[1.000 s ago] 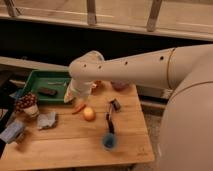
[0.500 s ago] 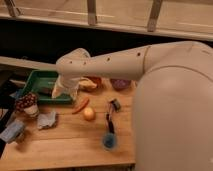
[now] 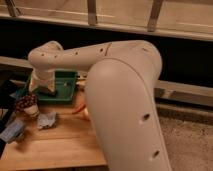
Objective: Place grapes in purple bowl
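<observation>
**Grapes (image 3: 26,101) sit at the left end of the bench, not yet taken up**

The dark reddish bunch sits near the left edge of the bench (image 3: 65,142), on top of a pale, cup-like thing (image 3: 31,113) that lifts it a little off the wood. Raised like that, it looks easier to reach from above than from the side. Nothing touches it.

The purple bowl does not show anywhere. The arm's (image 3: 120,100) thick white link fills the middle and right of the view, so the bowl most likely lies behind it, though that is a guess.

The arm's pose explains the blocked view. It rises wide from the lower right and sweeps left across the bench to a rounded elbow at the upper left. From there it turns straight down, so the wrist hangs nearly upright. The gripper (image 3: 45,90) is well above the left part of the green tray (image 3: 66,86), just behind and to the right of the bunch, near it but apart. The jaws are partly spread, not pressed together.

A downward-pointing wrist suits a pick from above, so the step in hand is probably the approach. The task seems barely begun, since the fruit must still be gripped and carried across. An orange piece (image 3: 80,107) and a crumpled pale wad (image 3: 47,120) lie on the wood close by, and a low carry could brush them.
</observation>
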You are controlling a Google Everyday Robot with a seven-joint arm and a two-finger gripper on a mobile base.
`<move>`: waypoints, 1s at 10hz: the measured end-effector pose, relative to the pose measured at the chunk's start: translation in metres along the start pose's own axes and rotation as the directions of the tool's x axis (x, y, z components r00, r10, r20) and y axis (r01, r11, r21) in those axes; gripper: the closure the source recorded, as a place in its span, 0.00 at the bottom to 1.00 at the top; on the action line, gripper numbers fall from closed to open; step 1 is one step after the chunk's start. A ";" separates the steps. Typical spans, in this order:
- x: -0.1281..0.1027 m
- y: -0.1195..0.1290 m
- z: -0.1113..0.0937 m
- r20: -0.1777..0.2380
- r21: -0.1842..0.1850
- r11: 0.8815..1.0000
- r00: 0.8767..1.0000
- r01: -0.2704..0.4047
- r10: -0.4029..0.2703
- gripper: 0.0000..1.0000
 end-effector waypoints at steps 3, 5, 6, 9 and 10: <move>-0.023 0.044 0.014 0.018 -0.068 0.996 0.998 0.057 -0.056 0.36; -0.023 0.044 0.014 0.018 -0.068 0.996 0.998 0.056 -0.055 0.36; -0.022 0.043 0.015 0.017 -0.067 0.996 0.998 0.057 -0.056 0.36; -0.002 0.044 0.034 0.003 -0.076 0.996 0.999 0.048 -0.048 0.36; 0.009 0.047 0.050 -0.016 -0.083 0.995 0.998 0.051 -0.052 0.36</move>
